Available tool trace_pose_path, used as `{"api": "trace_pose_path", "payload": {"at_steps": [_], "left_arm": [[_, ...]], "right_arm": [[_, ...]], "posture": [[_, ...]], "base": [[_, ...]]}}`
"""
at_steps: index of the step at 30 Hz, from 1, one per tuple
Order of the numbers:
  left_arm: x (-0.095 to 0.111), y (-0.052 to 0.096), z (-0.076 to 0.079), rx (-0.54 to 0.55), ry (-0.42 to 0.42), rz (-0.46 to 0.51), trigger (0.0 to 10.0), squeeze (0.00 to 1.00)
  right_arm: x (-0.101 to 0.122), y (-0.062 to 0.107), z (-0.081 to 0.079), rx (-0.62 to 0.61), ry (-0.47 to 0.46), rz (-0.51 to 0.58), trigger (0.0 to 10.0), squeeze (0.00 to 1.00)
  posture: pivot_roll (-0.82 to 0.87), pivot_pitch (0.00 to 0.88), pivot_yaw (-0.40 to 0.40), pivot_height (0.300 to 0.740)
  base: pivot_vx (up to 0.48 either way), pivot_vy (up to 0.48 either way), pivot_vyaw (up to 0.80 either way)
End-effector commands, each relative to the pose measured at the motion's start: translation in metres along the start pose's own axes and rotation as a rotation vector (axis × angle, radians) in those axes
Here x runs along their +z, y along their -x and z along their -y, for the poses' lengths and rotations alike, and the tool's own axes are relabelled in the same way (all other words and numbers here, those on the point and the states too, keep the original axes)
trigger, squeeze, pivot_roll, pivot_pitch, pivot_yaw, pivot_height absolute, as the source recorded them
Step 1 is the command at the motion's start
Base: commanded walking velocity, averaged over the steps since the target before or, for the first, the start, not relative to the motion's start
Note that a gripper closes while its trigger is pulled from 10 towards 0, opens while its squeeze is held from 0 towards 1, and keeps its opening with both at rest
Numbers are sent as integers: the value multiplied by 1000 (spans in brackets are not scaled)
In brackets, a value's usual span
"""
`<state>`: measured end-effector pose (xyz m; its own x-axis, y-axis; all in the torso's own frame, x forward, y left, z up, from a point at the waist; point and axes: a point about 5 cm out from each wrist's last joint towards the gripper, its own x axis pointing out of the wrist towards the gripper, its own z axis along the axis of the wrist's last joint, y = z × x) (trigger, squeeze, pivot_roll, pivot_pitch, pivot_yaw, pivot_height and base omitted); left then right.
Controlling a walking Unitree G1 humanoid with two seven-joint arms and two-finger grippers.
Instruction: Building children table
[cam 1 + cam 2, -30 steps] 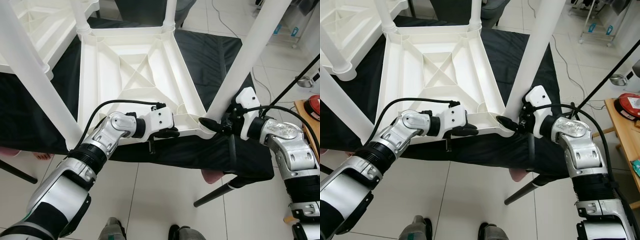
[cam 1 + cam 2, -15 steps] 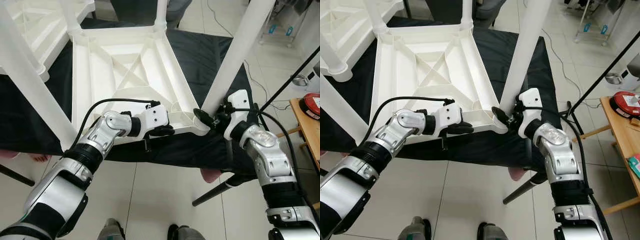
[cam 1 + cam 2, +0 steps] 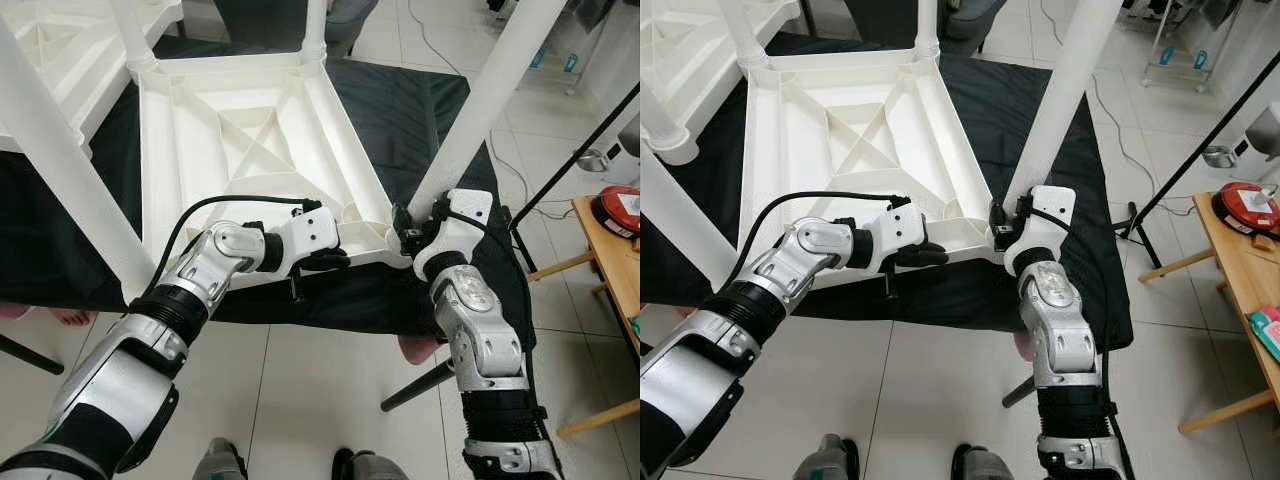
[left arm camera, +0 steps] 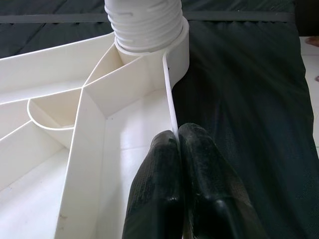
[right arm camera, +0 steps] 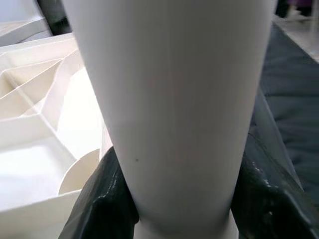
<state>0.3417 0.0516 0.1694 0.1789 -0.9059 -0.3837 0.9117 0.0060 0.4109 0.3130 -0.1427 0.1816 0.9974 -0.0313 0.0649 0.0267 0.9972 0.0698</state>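
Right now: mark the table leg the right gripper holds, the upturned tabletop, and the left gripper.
table leg [image 3: 470,130], left eye view, mid-shaft.
upturned tabletop [image 3: 262,142], left eye view, crossed ribs of the underside.
left gripper [image 4: 180,149], left wrist view, fingertips pinching the tabletop's rim.

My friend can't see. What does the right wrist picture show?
The right gripper is shut around a thick white table leg, one black finger on each side. Behind the leg lies the upside-down white tabletop on a black cloth.
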Motion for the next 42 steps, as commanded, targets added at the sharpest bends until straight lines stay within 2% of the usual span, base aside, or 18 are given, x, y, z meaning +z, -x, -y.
{"api": "trace_pose_path", "payload": {"at_steps": [1, 4, 5, 7, 8, 12, 13, 16, 17, 20, 23, 27, 33, 34, 35, 36, 39, 42], "left_arm": [[6, -12, 28, -322, -47, 60, 0, 0], [6, -12, 28, -323, -48, 58, 0, 0], [6, -12, 27, -322, -48, 57, 0, 0], [6, -12, 27, -322, -49, 55, 0, 0], [6, -12, 26, -321, -50, 53, 0, 0], [7, -12, 25, -319, -50, 54, 0, 0], [7, -12, 25, -319, -50, 54, 0, 0], [7, -11, 25, -319, -50, 54, 0, 0], [7, -11, 25, -319, -50, 54, 0, 0], [7, -11, 25, -319, -51, 54, 0, 0], [7, -10, 25, -321, -52, 55, 0, 0], [7, -10, 25, -321, -52, 55, 0, 0], [7, -9, 25, -318, -50, 56, 0, 0], [7, -9, 25, -317, -49, 55, 0, 0], [7, -9, 25, -317, -49, 55, 0, 0], [6, -9, 25, -316, -49, 54, 0, 0], [6, -9, 25, -316, -49, 54, 0, 0], [6, -9, 25, -317, -49, 56, 0, 0]], "right_arm": [[-40, 12, 53, -353, -25, -206, 0, 0], [-25, 10, 43, -326, 17, -112, 0, 0], [-18, 8, 39, -284, 48, -71, 10000, 0], [-4, 3, 31, -173, 98, 0, 10000, 0], [4, 0, 29, -75, 137, 44, 10000, 1000], [16, -1, 21, 82, 158, 87, 10000, 1000], [21, -1, 17, 152, 158, 103, 10000, 435], [24, 0, 14, 193, 157, 112, 10000, 435], [31, 3, 10, 318, 164, 125, 10000, 0], [37, 6, 7, 468, 181, 129, 10000, 0], [38, 16, 12, 926, 329, 9, 10000, 0], [37, 15, 14, 960, 346, -12, 10000, 0], [33, -3, 18, 1009, 386, -71, 10000, 0], [30, -6, 17, 976, 383, -73, 941, 0], [30, -6, 17, 976, 383, -73, 941, 0], [28, -8, 18, 964, 379, -78, 0, 0], [26, -10, 18, 935, 371, -83, 0, 0], [13, -15, 19, 803, 360, -111, 0, 0]], "posture": [[129, 181, -24, 740], [129, 181, -24, 740], [126, 177, -22, 740], [125, 175, -21, 740], [125, 174, -22, 740], [125, 173, -24, 740], [125, 173, -24, 740], [125, 173, -24, 740], [126, 173, -26, 740], [127, 173, -26, 740], [127, 172, -26, 740], [127, 172, -26, 740], [131, 172, -28, 740], [138, 172, -31, 740], [138, 172, -31, 740], [138, 172, -31, 740], [138, 172, -31, 740], [137, 169, -32, 740]], "base": [[0, 0, 0], [0, 0, 0], [0, 0, 0], [0, 0, 0], [0, 0, 0], [0, 0, 0], [0, 0, 0], [0, 0, 0], [0, 0, 0], [0, 0, 0], [0, 0, 0], [0, 0, 0], [0, 0, 0], [0, 0, 0], [0, 0, 0], [0, 0, 0], [0, 0, 0], [0, 0, 0]]}}
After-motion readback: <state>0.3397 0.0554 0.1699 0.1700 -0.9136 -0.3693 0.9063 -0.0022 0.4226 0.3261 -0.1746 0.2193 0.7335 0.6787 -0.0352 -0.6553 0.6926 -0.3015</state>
